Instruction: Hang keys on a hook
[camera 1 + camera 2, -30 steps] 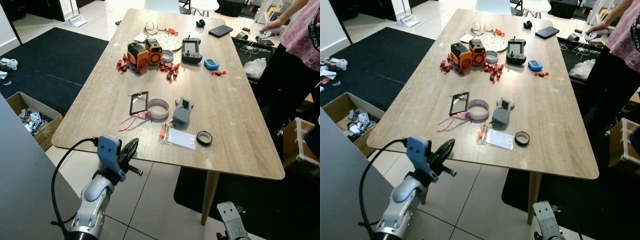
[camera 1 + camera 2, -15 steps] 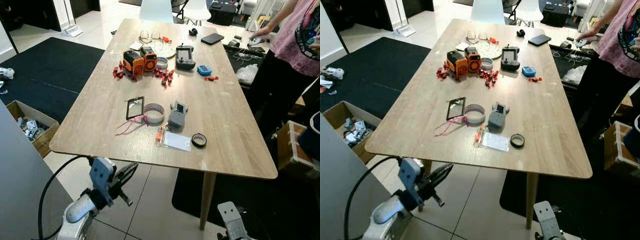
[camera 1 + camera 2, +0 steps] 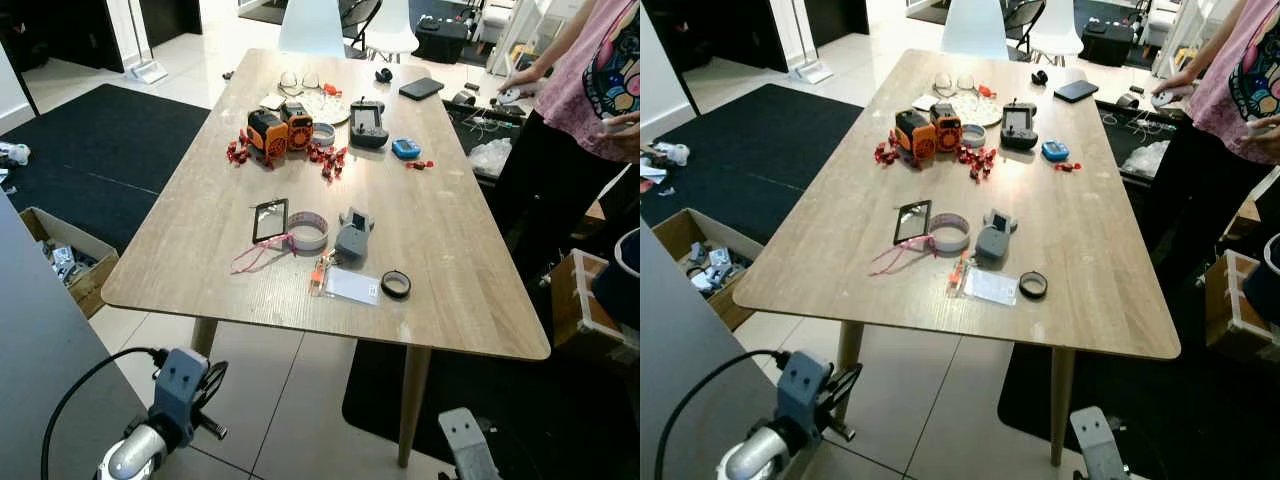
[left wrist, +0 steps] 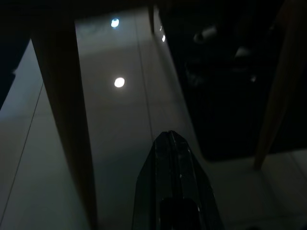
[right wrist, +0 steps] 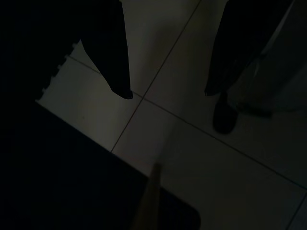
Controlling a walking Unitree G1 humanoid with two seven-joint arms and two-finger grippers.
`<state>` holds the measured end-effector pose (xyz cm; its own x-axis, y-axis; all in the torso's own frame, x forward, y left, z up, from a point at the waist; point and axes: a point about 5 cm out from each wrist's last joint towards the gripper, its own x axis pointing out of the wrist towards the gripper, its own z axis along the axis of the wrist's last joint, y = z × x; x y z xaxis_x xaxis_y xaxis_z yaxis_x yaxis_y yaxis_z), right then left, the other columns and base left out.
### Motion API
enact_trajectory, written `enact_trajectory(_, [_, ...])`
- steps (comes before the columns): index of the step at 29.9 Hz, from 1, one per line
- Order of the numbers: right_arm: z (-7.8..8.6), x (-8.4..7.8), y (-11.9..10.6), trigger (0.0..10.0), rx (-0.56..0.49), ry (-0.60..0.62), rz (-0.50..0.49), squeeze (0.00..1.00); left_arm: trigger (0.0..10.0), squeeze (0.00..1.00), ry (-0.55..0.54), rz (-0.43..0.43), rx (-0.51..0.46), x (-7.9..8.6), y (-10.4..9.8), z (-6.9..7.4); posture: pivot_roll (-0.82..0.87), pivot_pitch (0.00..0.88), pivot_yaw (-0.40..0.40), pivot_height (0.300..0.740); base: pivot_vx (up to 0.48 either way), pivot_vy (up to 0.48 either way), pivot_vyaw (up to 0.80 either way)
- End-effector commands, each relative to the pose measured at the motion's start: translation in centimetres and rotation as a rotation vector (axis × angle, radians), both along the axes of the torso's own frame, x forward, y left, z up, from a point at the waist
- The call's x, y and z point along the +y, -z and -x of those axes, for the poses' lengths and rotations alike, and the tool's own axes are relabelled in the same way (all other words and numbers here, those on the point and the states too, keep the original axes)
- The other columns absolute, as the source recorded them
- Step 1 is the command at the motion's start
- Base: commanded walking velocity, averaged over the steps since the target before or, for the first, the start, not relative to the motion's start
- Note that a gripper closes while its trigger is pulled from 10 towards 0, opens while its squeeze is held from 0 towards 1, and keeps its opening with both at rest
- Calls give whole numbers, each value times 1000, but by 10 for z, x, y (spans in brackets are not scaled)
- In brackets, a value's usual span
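Near the front edge of the wooden table (image 3: 455, 250) lies a small orange key tag (image 3: 323, 268) next to a white card (image 3: 352, 285). A pink lanyard (image 3: 252, 258) trails to its left. My left gripper (image 3: 212, 380) hangs low over the floor tiles, in front of the table's near left corner. In the left wrist view its black fingers (image 4: 169, 143) are pressed together, shut on nothing. My right gripper (image 5: 168, 93) points down at the floor, its two dark fingers apart and open. The right wrist mount (image 3: 462, 440) sits at the bottom edge.
The table also holds two orange gadgets (image 3: 280, 128), red candies (image 3: 328, 158), a controller (image 3: 368, 122), a tape roll (image 3: 309, 230), a grey device (image 3: 352, 238) and a black ring (image 3: 396, 285). A person (image 3: 590, 110) stands at the right. A cardboard box (image 3: 60, 258) is on the left.
My left arm has dropped from table-edge height toward the floor. The whole picture has shifted, so more of the table and the person's side is in view. The table's objects have not moved.
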<state>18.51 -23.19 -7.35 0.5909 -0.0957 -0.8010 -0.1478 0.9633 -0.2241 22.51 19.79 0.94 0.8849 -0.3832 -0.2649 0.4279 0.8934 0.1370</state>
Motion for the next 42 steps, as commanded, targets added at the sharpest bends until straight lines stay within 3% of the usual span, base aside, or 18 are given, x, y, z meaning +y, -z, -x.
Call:
enact_trajectory(1, [11,-5,4,10000,21,40,-1,0,10000,0,-20,-25,57,-7,17,12,38,74,-63,740,0,0,0])
enact_trajectory(9, [24,-16,6,10000,21,119,21,0,10000,0,-135,-24,106,-10,37,26,33,77,-64,740,0,0,0])
enact_trajectory(13, [35,-33,6,10000,17,181,105,0,10000,0,-165,-23,124,-13,44,32,33,78,-64,740,0,0,0])
enact_trajectory(16, [44,-63,-4,10000,-36,320,251,0,10000,0,-168,-22,120,-17,46,35,35,80,-66,740,0,0,0])
enact_trajectory(22, [39,-121,-40,10000,-218,576,379,0,10000,0,-172,-23,116,-19,47,35,31,82,-64,740,0,0,0])
enact_trajectory(23, [39,-121,-40,10000,-218,576,379,0,10000,0,-172,-23,116,-19,47,35,31,82,-64,740,0,0,0])
enact_trajectory(25, [29,-142,-61,10000,-319,649,419,0,10000,0,-173,-28,120,-20,49,36,29,82,-62,740,0,0,0])
enact_trajectory(27, [29,-142,-61,10000,-319,649,419,0,10000,0,-173,-28,120,-20,49,36,29,82,-62,740,0,0,0])
enact_trajectory(28, [7,-167,-98,10000,-493,743,460,0,10000,0,-175,-30,122,-20,50,37,31,82,-63,740,0,0,0])
enact_trajectory(30, [7,-167,-98,10000,-493,743,460,0,10000,0,-175,-30,122,-20,50,37,31,82,-63,740,0,0,0])
enact_trajectory(33, [-16,-179,-131,10000,-648,799,446,0,10000,0,-176,-32,124,-20,50,38,32,83,-63,740,0,0,0])
enact_trajectory(34, [-39,-178,-151,10000,-738,786,393,0,10000,0,-177,-33,125,-20,51,38,32,85,-64,740,0,0,0])
enact_trajectory(36, [-39,-178,-151,10000,-738,786,393,0,10000,0,-177,-33,125,-20,51,38,32,85,-64,740,0,0,0])
enact_trajectory(37, [-58,-173,-166,10000,-804,758,342,0,10000,0,-176,-34,126,-21,51,38,32,85,-64,740,0,0,0])
enact_trajectory(38, [-58,-173,-166,10000,-804,758,342,0,10000,0,-176,-34,126,-21,51,38,32,85,-64,740,0,0,0])
enact_trajectory(39, [-81,-162,-181,10000,-867,685,277,0,10000,0,-177,-34,127,-21,51,38,35,86,-69,740,0,0,0])
enact_trajectory(41, [-81,-162,-181,10000,-867,685,277,0,10000,0,-177,-34,127,-21,51,38,35,86,-69,740,0,0,0])
enact_trajectory(42, [-110,-140,-195,10000,-920,551,187,0,10000,0,-180,-33,126,-21,51,38,40,87,-76,740,0,0,0])
